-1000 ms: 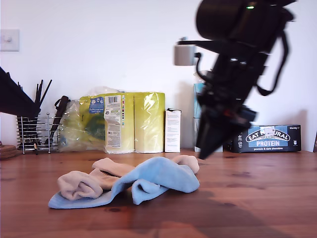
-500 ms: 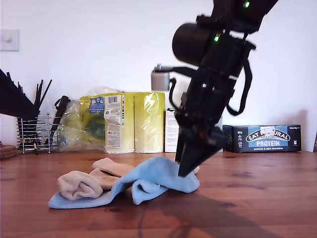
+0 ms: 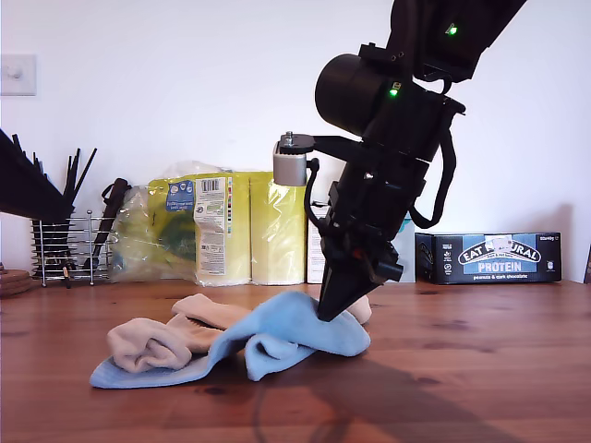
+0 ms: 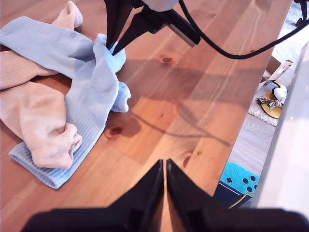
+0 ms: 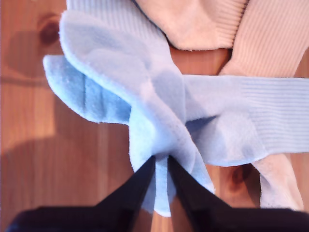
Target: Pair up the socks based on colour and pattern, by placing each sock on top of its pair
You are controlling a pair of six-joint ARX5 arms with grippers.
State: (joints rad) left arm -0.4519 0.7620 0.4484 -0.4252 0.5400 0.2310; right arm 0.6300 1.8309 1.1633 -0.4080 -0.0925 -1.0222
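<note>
Exterior view: my second end effector pinches the blue sock at frame centre, in the sock heap on the counter.

First wrist view: my first end effector hangs shut and empty above bare counter; beige socks lie upper left.

Second wrist view: blue fabric bunches between the closed jaws.

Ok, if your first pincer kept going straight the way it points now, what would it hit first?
Probably the bare wooden table; my first pincer points at open wood beside the blue sock, though depth is unclear.
</note>
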